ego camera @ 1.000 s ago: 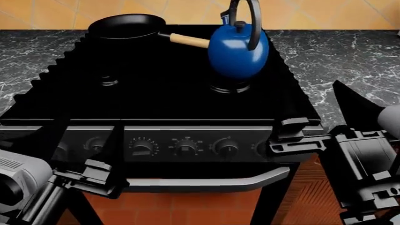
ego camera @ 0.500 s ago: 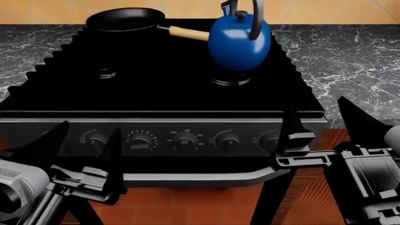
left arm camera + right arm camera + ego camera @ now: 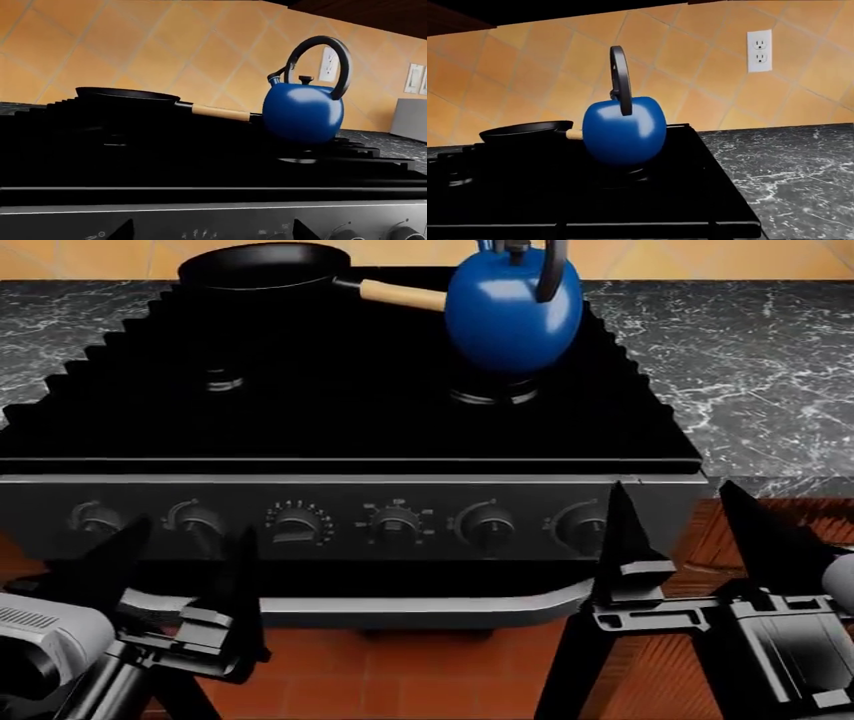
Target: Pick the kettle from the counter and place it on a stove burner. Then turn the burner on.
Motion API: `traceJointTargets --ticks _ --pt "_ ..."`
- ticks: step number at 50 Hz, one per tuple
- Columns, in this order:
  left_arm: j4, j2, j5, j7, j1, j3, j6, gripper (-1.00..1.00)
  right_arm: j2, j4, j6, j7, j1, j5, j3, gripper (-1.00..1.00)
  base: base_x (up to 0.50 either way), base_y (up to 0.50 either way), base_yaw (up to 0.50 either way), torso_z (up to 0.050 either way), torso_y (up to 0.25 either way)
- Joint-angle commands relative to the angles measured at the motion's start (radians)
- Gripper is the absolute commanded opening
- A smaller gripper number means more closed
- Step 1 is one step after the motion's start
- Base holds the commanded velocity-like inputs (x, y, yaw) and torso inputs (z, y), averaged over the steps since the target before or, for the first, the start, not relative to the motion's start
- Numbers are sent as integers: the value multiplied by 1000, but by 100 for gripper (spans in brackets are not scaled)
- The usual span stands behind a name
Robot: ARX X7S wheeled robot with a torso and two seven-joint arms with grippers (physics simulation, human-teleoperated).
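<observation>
Kettle seated on the stove's rear right burner.
Left gripper and right gripper both spread wide and empty, apparently just short of the knobs.

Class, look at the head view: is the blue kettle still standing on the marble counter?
No. The kettle sits on the black stove grates over a burner, with the marble counter off to the side.

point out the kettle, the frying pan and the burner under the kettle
kettle (image 3: 510, 315), head view, on the front of its blue body
frying pan (image 3: 260, 265), head view, on the black inside of the pan
burner (image 3: 493, 395), head view, on the silvery ring showing below the kettle
</observation>
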Motion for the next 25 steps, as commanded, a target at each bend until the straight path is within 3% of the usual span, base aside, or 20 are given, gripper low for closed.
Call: traceJointTargets --ticks 1,25 --pt "-23 12 37 23 18 14 23 100 -3 2 -27 -18 -45 -33 -9 100 0 0 0 -30 0" --pt "-28 11 35 19 24 22 35 100 -9 25 -57 -23 -79 -52 -16 100 0 0 0 -30 0"
